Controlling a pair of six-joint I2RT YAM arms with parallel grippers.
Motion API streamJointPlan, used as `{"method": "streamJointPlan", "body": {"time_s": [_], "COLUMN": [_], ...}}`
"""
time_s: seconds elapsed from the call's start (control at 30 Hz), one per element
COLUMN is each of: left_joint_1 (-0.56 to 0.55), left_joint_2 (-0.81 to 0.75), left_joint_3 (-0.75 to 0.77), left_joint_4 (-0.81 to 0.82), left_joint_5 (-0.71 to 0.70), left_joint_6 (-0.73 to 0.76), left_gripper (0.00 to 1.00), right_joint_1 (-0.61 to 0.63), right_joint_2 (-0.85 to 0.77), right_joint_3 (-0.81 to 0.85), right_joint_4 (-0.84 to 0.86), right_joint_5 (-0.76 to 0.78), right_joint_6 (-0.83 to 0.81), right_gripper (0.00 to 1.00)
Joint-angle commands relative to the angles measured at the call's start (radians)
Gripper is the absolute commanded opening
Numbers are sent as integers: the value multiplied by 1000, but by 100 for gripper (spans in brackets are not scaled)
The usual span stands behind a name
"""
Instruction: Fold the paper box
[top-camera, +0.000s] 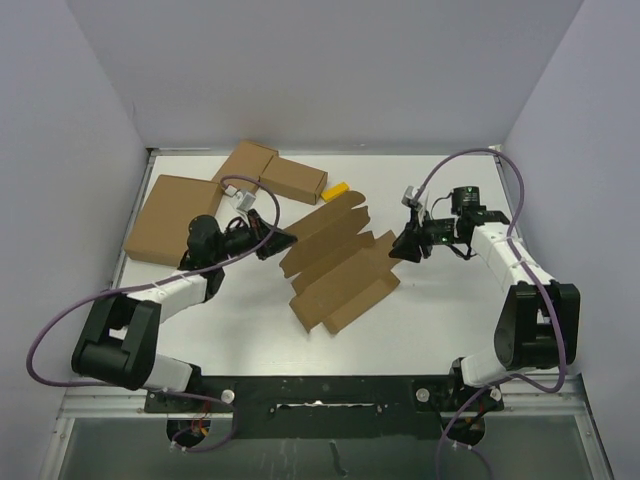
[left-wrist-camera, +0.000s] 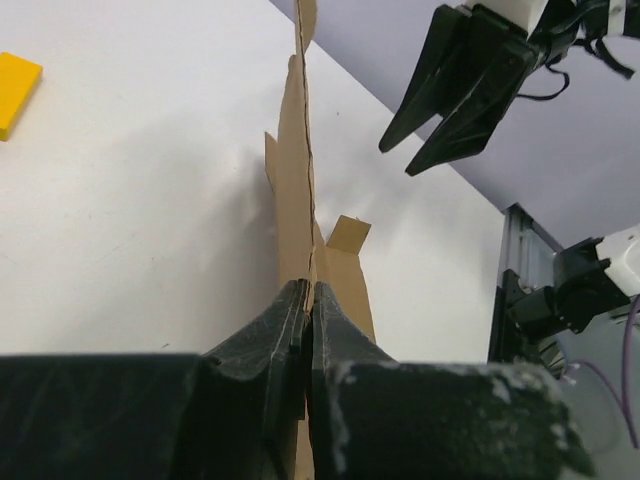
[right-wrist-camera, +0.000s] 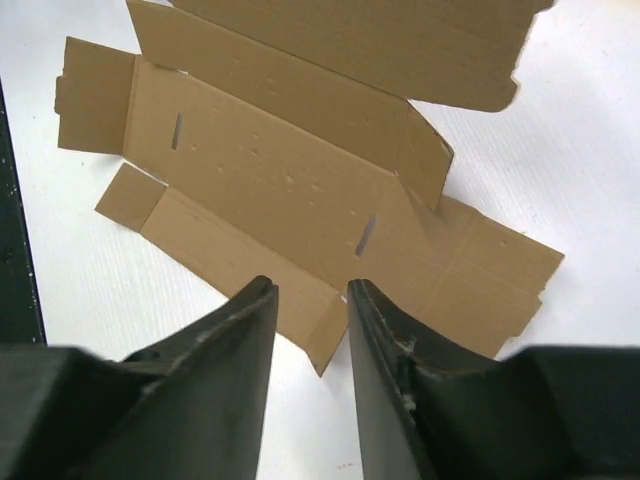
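Pale walls are set around a white table (top-camera: 450, 180), at whose middle the paper box (top-camera: 340, 265) is spread as a notched sheet. Its left edge is pinched between the closed fingers of the left gripper (top-camera: 285, 240). The right gripper (top-camera: 405, 245) is held over the sheet's right edge, jaws narrowly parted, nothing gripped. A yellow block (top-camera: 334, 190) is seen farther back.
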Motion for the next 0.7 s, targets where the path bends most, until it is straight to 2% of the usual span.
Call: {"method": "streamJointPlan", "body": {"time_s": [0.0,0.17,0.43,0.67], "left_joint_1": [-27,-46,-73,-54], "left_joint_2": [-119,-145,-191,-295], "left_joint_3": [16,20,71,147], "left_joint_4": [-198,-238,-398,-737], "left_joint_5": [-66,-77,-75,-177], "left_joint_6": [246,309,355,361], "left_gripper": [0,0,0,0], "right_joint_1": [-39,-81,-111,-120], "right_joint_2": [-16,-12,-15,-36], "right_joint_3": [49,24,-29,-98], "right_joint_4": [-12,73,214,335], "right_joint_5": [-44,-25,-52,-128], "right_joint_6": [-4,84,198,249], "right_gripper": [39,41,40,41]}}
